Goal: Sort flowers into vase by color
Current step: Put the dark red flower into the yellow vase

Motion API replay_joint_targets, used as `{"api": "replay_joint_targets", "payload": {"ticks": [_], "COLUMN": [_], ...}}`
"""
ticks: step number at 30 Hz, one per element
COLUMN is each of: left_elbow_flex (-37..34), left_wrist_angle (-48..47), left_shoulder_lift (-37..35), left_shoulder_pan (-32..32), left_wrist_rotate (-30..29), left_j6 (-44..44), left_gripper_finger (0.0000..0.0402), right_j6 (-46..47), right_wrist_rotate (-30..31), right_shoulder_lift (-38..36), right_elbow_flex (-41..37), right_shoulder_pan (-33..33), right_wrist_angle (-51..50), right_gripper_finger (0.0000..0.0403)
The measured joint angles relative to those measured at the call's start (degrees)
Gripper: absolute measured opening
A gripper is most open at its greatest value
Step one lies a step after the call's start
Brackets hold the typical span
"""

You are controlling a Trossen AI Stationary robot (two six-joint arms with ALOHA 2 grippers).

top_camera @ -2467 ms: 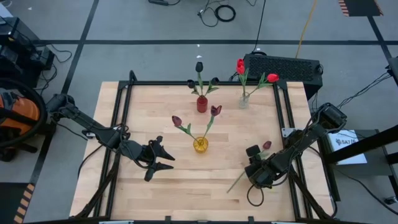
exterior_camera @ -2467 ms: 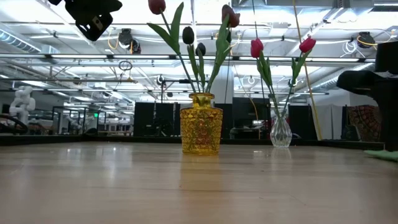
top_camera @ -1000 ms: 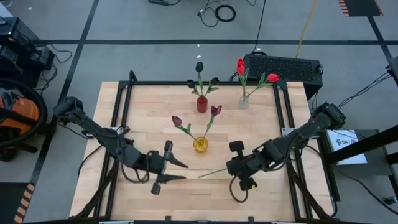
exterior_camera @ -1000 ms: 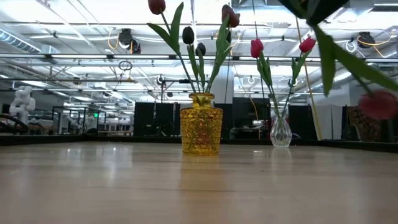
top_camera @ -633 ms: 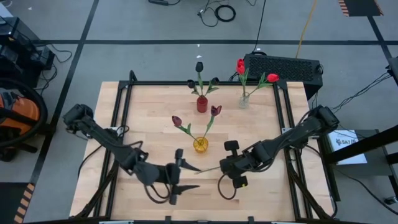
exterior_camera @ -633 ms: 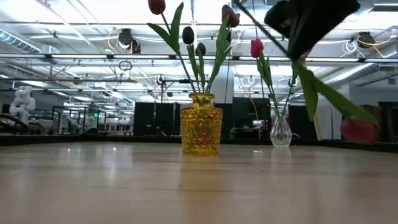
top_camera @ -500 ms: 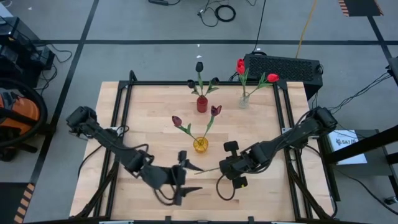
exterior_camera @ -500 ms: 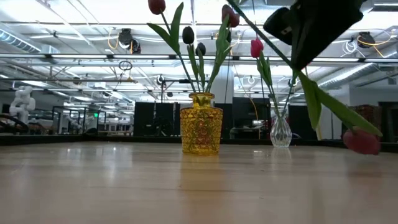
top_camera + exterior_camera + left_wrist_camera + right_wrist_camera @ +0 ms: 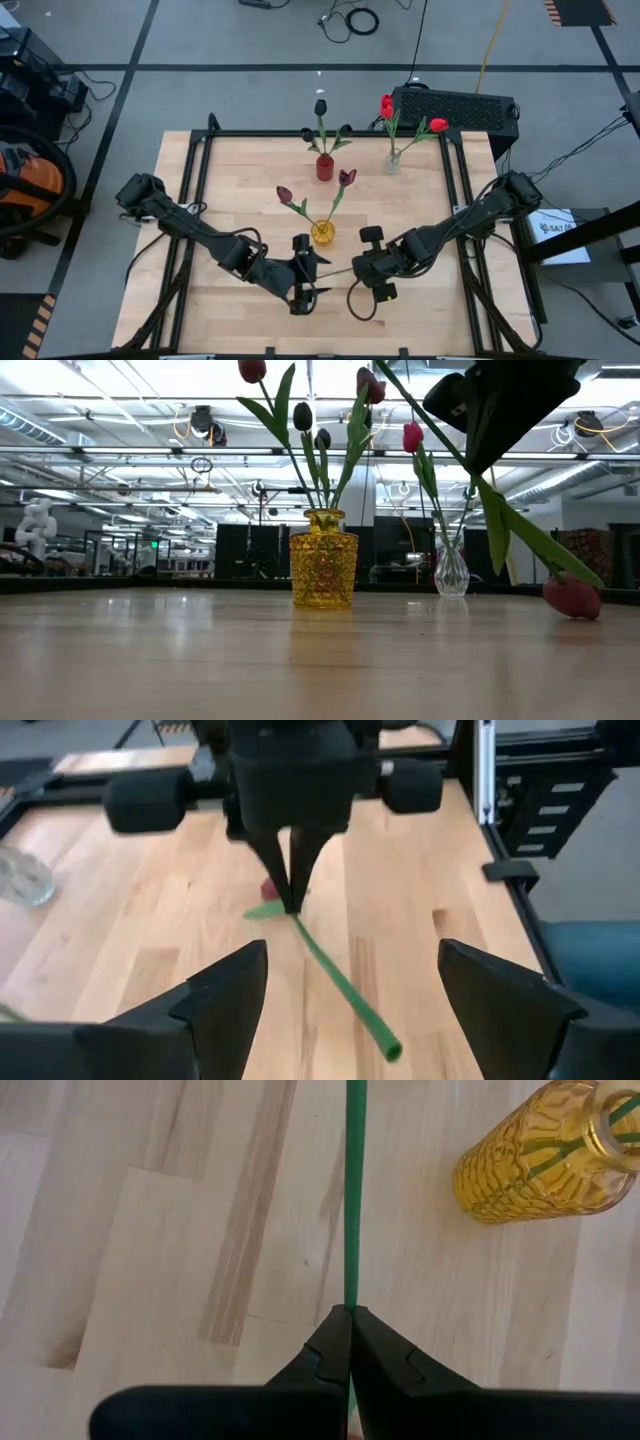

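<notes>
Right gripper [image 9: 349, 1342]: fingers pressed together on the long thin green stem of an artificial tulip [image 9: 340, 272], clamped partway along, low over the front middle of the pale wooden table [image 9: 200, 300]. Stem slanting up from the fingertips toward the left arm, its free cut end hanging in the air; dark pink flower head [image 9: 572, 598] trailing on the far side of the grip, drooped almost to the tabletop in the low view.

Left gripper [image 9: 345, 985]: fingers spread wide, empty, facing the right gripper head-on just beyond the stem's free end. Stem's long axis aimed straight into the gap between those open fingers, so a handover judged likely, with the left the nearer arm to the cut end.

Yellow patterned glass vase [image 9: 545, 1155] with two maroon tulips just behind both grippers; red vase [image 9: 324, 167] with near-black tulips and clear glass vase [image 9: 392, 162] with bright red tulips well apart at the back.
</notes>
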Motion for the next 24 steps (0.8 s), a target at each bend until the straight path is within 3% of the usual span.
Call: {"api": "replay_joint_targets", "payload": {"ticks": [6, 24], "left_elbow_flex": [0.0, 0.0], "left_wrist_angle": [-6.6, -4.6], "left_shoulder_lift": [0.0, 0.0], "left_shoulder_pan": [1.0, 1.3], "left_wrist_rotate": [0.2, 1.7], "left_j6": [-2.6, 5.0], "left_gripper_finger": [0.0274, 0.0154], "right_j6": [0.0, 0.0], "right_wrist_rotate": [0.0, 0.4], "right_shoulder_lift": [0.0, -0.1], "right_elbow_flex": [0.0, 0.0], "right_shoulder_pan": [0.0, -0.1], "right_wrist_angle": [0.0, 0.0], "right_gripper_finger": [0.0000, 0.0000]}}
